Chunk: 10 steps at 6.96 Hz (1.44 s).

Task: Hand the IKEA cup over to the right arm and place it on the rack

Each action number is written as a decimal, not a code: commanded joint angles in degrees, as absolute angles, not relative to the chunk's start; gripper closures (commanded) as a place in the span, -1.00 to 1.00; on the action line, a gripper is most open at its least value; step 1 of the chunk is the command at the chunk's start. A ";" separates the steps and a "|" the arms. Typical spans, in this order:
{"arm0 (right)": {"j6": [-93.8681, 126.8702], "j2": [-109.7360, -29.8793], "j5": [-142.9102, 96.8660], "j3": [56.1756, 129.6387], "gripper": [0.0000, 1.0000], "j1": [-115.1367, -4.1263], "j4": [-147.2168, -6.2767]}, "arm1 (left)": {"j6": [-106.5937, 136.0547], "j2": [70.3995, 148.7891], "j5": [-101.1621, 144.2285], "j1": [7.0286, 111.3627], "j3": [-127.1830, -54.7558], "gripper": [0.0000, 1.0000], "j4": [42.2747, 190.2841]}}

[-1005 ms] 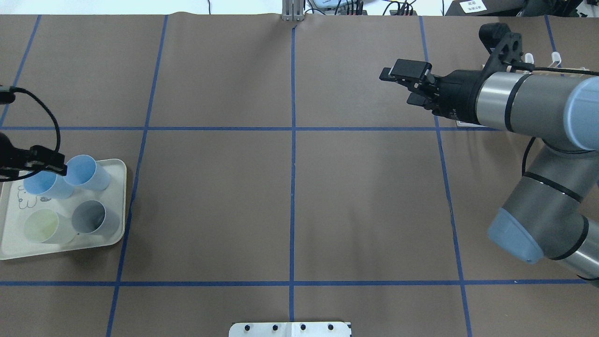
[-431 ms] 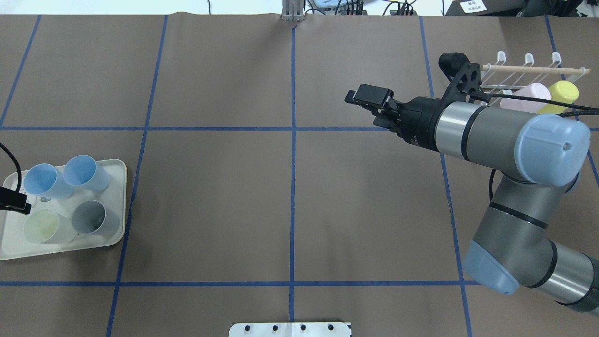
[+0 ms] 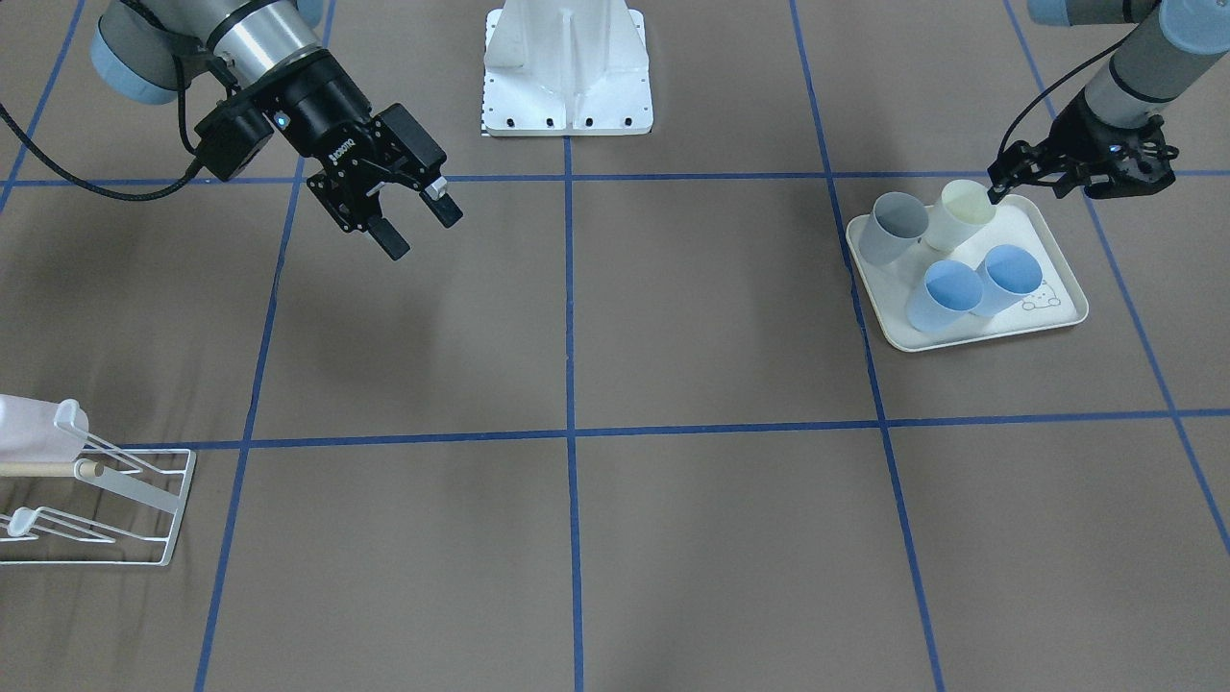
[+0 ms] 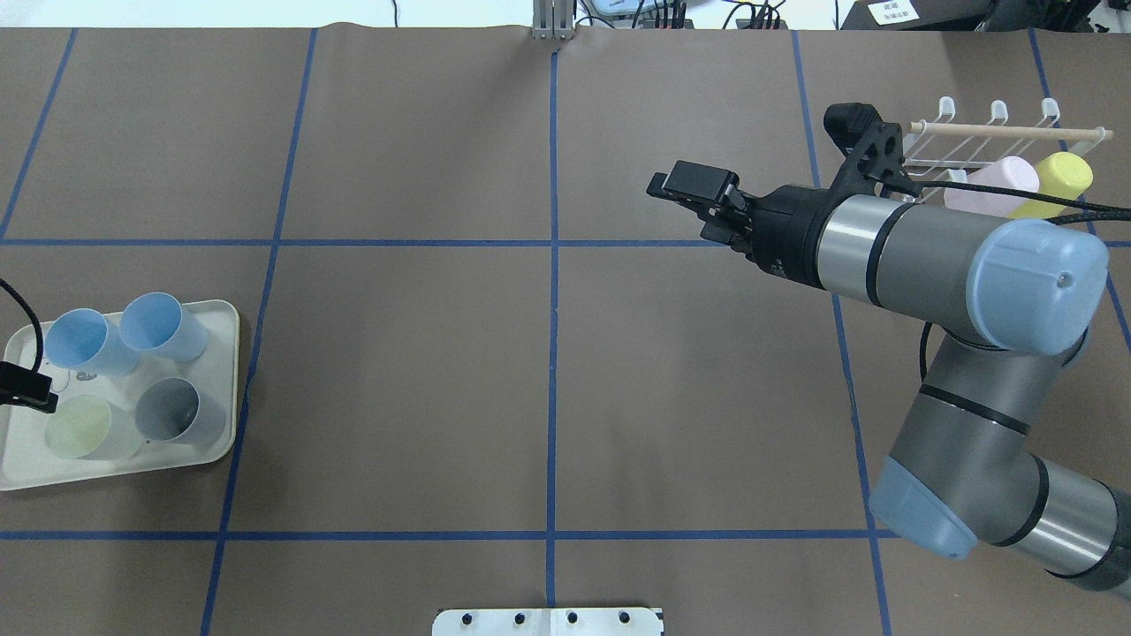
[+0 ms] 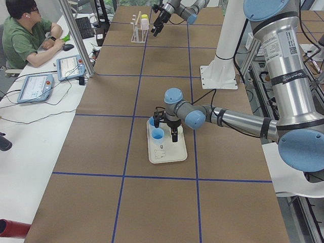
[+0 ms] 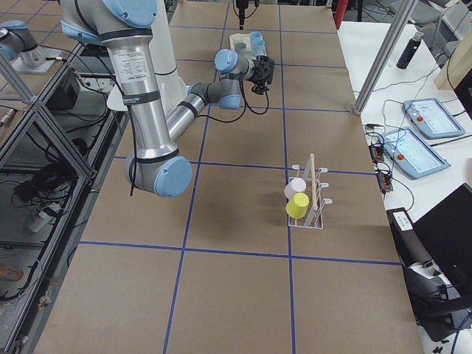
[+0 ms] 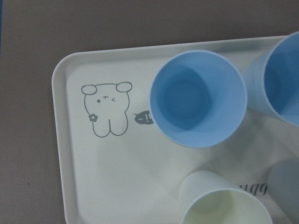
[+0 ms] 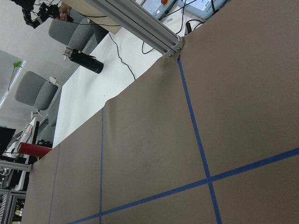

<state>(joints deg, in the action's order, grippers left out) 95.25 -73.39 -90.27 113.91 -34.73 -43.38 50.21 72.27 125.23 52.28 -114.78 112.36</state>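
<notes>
"Where is the cup?"
"The pale cup (image 3: 966, 207) stands on the tray (image 3: 1062, 284) with three others, near the left claw (image 3: 1081, 181), which looks spread wide and empty."
"The right claw (image 3: 418, 226)?"
"Fingers apart, empty, well away from the rack (image 4: 1007, 131)."

— Where are the cups?
— I see four upright on the tray (image 4: 18, 446): blue cup (image 4: 81, 344), second blue cup (image 4: 157, 323), pale green cup (image 4: 81, 427), grey cup (image 4: 177, 412).
— The rack?
— White wire rack (image 4: 1007, 132), far right, holding pink cup (image 4: 985, 183) and yellow cup (image 4: 1056, 177), tilted.

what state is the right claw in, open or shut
Open: in the front-facing view the right claw has its two fingers spread wide apart, with nothing held between them.
</notes>
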 commanded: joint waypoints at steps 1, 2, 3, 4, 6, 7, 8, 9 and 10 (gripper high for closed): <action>95.19 -73.39 -90.26 113.82 -1.00 -34.80 -43.33 | 50.27 72.33 125.33 51.77 -114.26 -1.00 112.59; 95.19 -73.39 -90.26 113.91 -1.00 -34.80 -43.33 | 50.27 72.33 125.25 51.33 -114.17 -1.00 112.59; 95.19 -73.39 -90.26 113.91 -1.00 -34.80 -43.33 | 50.36 72.42 125.24 50.63 -114.17 -1.00 112.59; 95.19 -73.39 -90.26 113.82 -1.00 -34.80 -43.33 | 50.36 72.68 125.24 49.41 -114.17 -1.00 112.59; 95.19 -73.65 -90.26 113.82 -1.00 -34.89 -43.33 | 52.38 75.31 125.16 47.03 -111.46 -1.00 112.67; 95.19 -73.65 -90.26 113.73 -1.00 -34.89 -43.33 | 52.38 75.58 125.16 46.85 -111.18 -0.82 112.68; 95.19 -73.74 -90.26 113.73 -1.00 -34.89 -43.42 | 52.12 75.50 125.24 46.76 -111.18 0.00 112.68; 95.19 -73.74 -90.26 113.73 -1.00 -34.89 -43.33 | 51.86 75.41 125.24 46.76 -111.18 0.63 113.81; 95.19 -73.74 -90.26 113.82 -1.00 -34.89 -43.33 | 51.86 75.32 125.24 46.93 -111.27 0.90 113.82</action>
<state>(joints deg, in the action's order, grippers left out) 95.19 -73.72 -90.26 113.74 -34.89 -43.35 51.95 75.40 125.24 46.84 -111.24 113.46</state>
